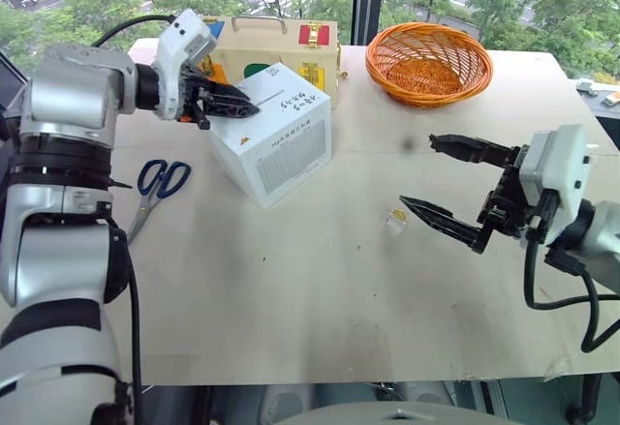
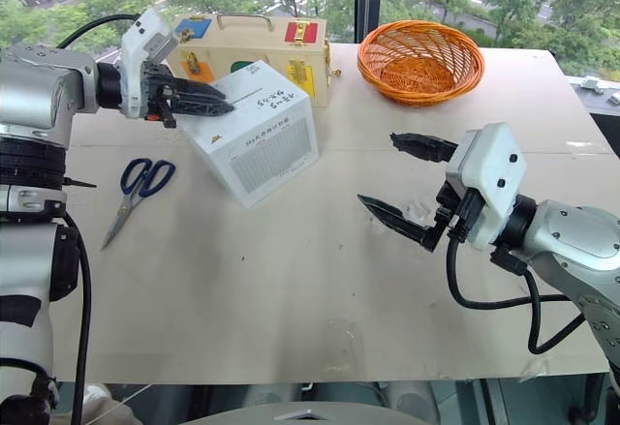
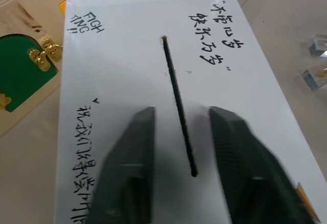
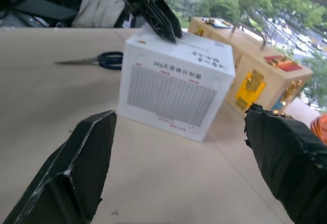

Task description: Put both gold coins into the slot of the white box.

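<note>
While the two arms hung over the table, I counted what lay on it: one white box, one wooden case with coloured latches behind it, one orange basket at the far side, one pair of blue-handled scissors, and two small clear holders lying near each other, well apart from the box. One gold coin showed as a yellow glint in the holder just beside the right gripper's lower finger; a fleck of gold also showed in one holder in the left wrist view, but I could not tell whether that was the same coin or the second.

The white box was a cube sitting at an angle to the table's edges, touching or nearly touching the wooden case. Its side face carried a grey printed grid, and its top a small orange triangle mark near the edge. Its top bore black handwriting in several lines, and the slot ran across that top as a thin, dark, straight slit.

The left gripper hovered right over the top of the box, its two black fingers parted on either side of the slit, with nothing visible between them. The right gripper stood well apart from the box, over bare table, its jaws spread wide and holding nothing.
</note>
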{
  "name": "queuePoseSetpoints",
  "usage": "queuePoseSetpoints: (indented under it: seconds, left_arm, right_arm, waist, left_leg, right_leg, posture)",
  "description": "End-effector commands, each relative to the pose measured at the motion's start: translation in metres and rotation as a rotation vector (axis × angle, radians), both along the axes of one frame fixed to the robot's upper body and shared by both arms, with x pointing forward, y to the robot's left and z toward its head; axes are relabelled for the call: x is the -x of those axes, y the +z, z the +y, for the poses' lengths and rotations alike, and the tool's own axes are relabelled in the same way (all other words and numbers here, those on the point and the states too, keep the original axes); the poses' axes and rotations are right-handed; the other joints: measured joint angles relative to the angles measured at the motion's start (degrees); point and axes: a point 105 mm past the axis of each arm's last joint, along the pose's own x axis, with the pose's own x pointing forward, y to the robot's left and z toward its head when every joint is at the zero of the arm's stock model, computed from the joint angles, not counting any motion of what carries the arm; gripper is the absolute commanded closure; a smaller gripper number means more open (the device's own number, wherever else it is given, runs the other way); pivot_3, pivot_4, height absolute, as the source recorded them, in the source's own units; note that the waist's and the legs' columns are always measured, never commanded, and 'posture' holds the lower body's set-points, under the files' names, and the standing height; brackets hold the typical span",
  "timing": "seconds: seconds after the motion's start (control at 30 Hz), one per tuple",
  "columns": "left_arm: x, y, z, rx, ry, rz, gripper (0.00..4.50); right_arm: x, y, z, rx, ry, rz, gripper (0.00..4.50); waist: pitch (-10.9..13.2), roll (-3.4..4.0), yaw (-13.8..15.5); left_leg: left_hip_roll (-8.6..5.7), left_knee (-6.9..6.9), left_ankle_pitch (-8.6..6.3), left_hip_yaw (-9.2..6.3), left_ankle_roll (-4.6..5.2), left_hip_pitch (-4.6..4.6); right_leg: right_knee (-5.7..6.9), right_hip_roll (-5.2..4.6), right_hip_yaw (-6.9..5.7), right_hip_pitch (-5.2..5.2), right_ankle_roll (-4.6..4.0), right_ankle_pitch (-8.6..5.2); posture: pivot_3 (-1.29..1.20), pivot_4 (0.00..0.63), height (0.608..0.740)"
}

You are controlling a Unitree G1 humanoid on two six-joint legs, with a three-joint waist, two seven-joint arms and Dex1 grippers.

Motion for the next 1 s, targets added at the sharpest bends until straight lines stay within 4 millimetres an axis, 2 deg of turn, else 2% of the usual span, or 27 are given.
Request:
queuePoseSetpoints:
  seconds: [0.03, 0.1, 0.13, 0.23, 0.37, 0.5, 0.53, 0.63, 0.77, 0.87, 1.0]
  left_arm:
    - [0.004, 0.011, 0.001, 0.044, 0.000, -0.047, 2.47]
    - [0.007, 0.019, -0.003, 0.079, -0.030, -0.088, 2.47]
    - [0.015, 0.030, -0.012, 0.135, -0.090, -0.139, 2.47]
    - [0.053, 0.050, -0.036, 0.320, -0.324, -0.212, 2.47]
    - [0.107, 0.032, -0.068, 0.414, -0.535, -0.083, 2.47]
    - [0.134, -0.001, -0.092, 0.405, -0.563, -0.014, 2.42]
    - [0.138, -0.008, -0.095, 0.399, -0.558, -0.005, 2.42]
    - [0.148, -0.039, -0.097, 0.326, -0.519, 0.002, 2.42]
    - [0.149, -0.063, -0.090, 0.293, -0.463, 0.004, 2.42]
    - [0.139, -0.075, -0.083, 0.274, -0.390, -0.021, 2.42]
    - [0.136, -0.083, -0.079, 0.243, -0.390, -0.049, 2.42]
  right_arm:
    - [0.007, 0.014, 0.002, -0.040, 0.032, -0.060, 0.17]
    - [0.006, 0.012, 0.003, -0.043, 0.031, -0.045, 0.17]
    - [-0.001, 0.003, 0.002, -0.021, -0.003, 0.001, 0.17]
    - [-0.025, -0.029, -0.002, 0.060, -0.135, 0.125, 0.17]
    - [-0.051, -0.077, -0.002, 0.149, -0.251, 0.255, 0.17]
    - [-0.061, -0.100, -0.002, 0.183, -0.296, 0.304, 1.44]
    - [-0.063, -0.104, -0.003, 0.192, -0.308, 0.307, 1.85]
    - [-0.067, -0.112, -0.006, 0.215, -0.315, 0.323, 1.85]
    - [-0.070, -0.116, -0.005, 0.216, -0.299, 0.338, 1.85]
    - [-0.073, -0.117, -0.002, 0.215, -0.285, 0.344, 1.85]
    - [-0.077, -0.118, 0.000, 0.199, -0.273, 0.362, 1.85]
  waist:
    - [0.00, 0.00, 0.00]
    - [0.00, 0.00, 0.01]
    - [0.00, 0.00, 0.00]
    - [0.00, -0.03, -0.14]
    - [-0.01, -0.03, -1.03]
    - [0.00, -0.02, -1.20]
    - [0.00, -0.03, -1.25]
    - [-0.01, -0.01, -1.56]
    - [-0.01, -0.01, -1.37]
    - [-0.04, 0.03, -1.12]
    - [-0.04, 0.03, -1.19]
  left_leg:
    - [0.00, 0.01, 0.00, 0.00, 0.00, 0.00]
    - [0.00, 0.02, 0.00, -0.01, 0.00, -0.01]
    - [0.00, 0.02, 0.00, -0.01, 0.00, -0.02]
    - [0.10, 0.04, 0.00, -0.01, -0.01, -0.05]
    - [0.09, 0.07, 0.01, -0.06, -0.01, -0.05]
    - [0.00, 0.10, 0.01, -0.35, -0.01, -0.02]
    - [-0.02, 0.12, 0.01, -0.38, -0.01, 0.00]
    - [-0.03, 0.16, 0.01, -0.38, -0.01, 0.12]
    - [-0.01, 0.16, 0.02, -0.44, -0.03, 0.16]
    - [-0.01, 0.16, 0.03, -0.47, -0.05, 0.21]
    - [-0.03, 0.25, 0.04, -0.41, -0.06, 0.17]
  right_leg:
    - [0.01, 0.00, 0.00, 0.00, 0.00, 0.00]
    - [0.02, 0.00, 0.00, -0.01, 0.00, 0.00]
    - [0.02, 0.00, 0.00, -0.01, 0.00, 0.00]
    - [0.00, -0.04, -0.01, -0.01, 0.00, 0.00]
    - [0.07, -0.16, 0.05, -0.04, 0.00, 0.00]
    - [0.22, -0.15, 0.06, -0.03, 0.01, -0.01]
    - [0.29, -0.14, 0.05, -0.03, 0.01, -0.01]
    - [0.38, -0.08, 0.08, 0.01, 0.01, -0.01]
    - [0.46, 0.04, 0.05, 0.01, -0.03, -0.02]
    - [0.48, 0.06, 0.02, 0.04, -0.24, -0.13]
    - [0.43, 0.02, 0.06, 0.04, -0.24, -0.13]
  posture:
    - [0.00, 0.150, 0.740]
    - [0.00, 0.150, 0.740]
    - [0.00, 0.150, 0.740]
    - [0.00, 0.150, 0.740]
    - [0.00, 0.150, 0.740]
    - [0.00, 0.150, 0.740]
    - [0.00, 0.150, 0.740]
    - [0.00, 0.150, 0.740]
    - [0.00, 0.150, 0.740]
    - [0.00, 0.150, 0.740]
    - [0.00, 0.150, 0.740]
